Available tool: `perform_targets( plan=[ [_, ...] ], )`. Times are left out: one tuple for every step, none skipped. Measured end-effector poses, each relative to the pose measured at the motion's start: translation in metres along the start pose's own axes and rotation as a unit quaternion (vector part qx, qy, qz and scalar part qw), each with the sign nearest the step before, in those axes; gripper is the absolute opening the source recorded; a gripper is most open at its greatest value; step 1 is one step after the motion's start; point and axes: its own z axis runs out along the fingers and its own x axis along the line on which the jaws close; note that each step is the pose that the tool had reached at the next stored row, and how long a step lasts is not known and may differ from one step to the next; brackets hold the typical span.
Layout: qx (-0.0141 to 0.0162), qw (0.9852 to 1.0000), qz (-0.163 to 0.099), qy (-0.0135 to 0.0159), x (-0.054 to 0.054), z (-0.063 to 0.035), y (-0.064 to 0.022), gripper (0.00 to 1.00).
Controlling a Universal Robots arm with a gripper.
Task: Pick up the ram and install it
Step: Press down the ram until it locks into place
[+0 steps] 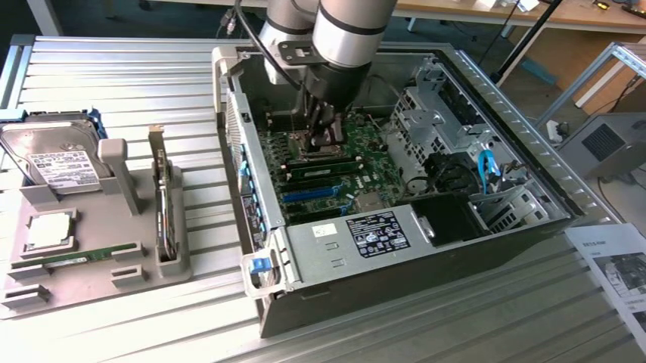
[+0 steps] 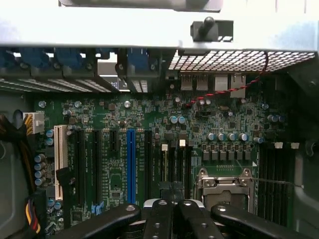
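Green ram (image 1: 325, 159) lies in its motherboard slot; gripper (image 1: 325, 138) pressed together just above it, inside the computer case (image 1: 504, 128).
To seat it well, I judge: push straight down, evenly along the stick. A second stick (image 1: 79, 257) rests on the grey tray (image 1: 91, 291), on a ribbed metal table (image 1: 121, 68); wooden benches behind.

labels can be seen, but no words or numbers on them can be read. a white label with dark print is stuck on the hard drive (image 1: 63, 168), and a black label with small white and blue marks is stuck on the metal power supply box (image 1: 343, 246) in the computer case (image 1: 504, 121). a printed paper sheet (image 1: 618, 271) is laid at the exterior view's right, and its print is too small to be read.
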Motion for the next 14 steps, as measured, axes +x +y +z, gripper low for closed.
perform_targets(
  plan=[
    [0.0, 1.0, 0.0, 0.0, 0.0, 0.0, -0.0023, 0.11],
    [-0.0001, 1.0, 0.0, 0.0, 0.0, 0.0001, -0.0048, 0.11],
    [-0.0001, 1.0, 0.0, 0.0, 0.0, 0.0001, -0.0071, 0.11],
    [-0.0001, 1.0, 0.0, 0.0, 0.0, 0.0001, -0.0096, 0.11],
    [-0.0002, 1.0, 0.0, 0.0, 0.0, 0.0001, -0.0116, 0.11],
    [-0.0004, 1.0, 0.0, 0.0, 0.0, 0.0001, -0.0144, 0.11],
    [-0.0005, 1.0, 0.0, 0.0, 0.0, 0.0001, -0.0162, 0.11],
    [-0.0006, 1.0, 0.0, 0.0, 0.0, 0.0, -0.0182, 0.11],
    [-0.0008, 1.0, 0.0, 0.0, 0.0, 0.0, -0.0198, 0.11],
    [-0.001, 1.0, 0.0, -0.0001, 0.0, -0.0001, -0.0213, 0.11],
    [-0.0011, 1.0, 0.0, -0.0001, 0.0, -0.0001, -0.0223, 0.11],
    [-0.0011, 1.0, 0.0, 0.0, 0.0, -0.0001, -0.023, 0.11],
    [-0.0011, 1.0, 0.0, -0.0001, 0.0, -0.0001, -0.023, 0.11],
    [-0.0012, 1.0, 0.0, 0.0, 0.0, -0.0001, -0.023, 0.11]
  ],
)
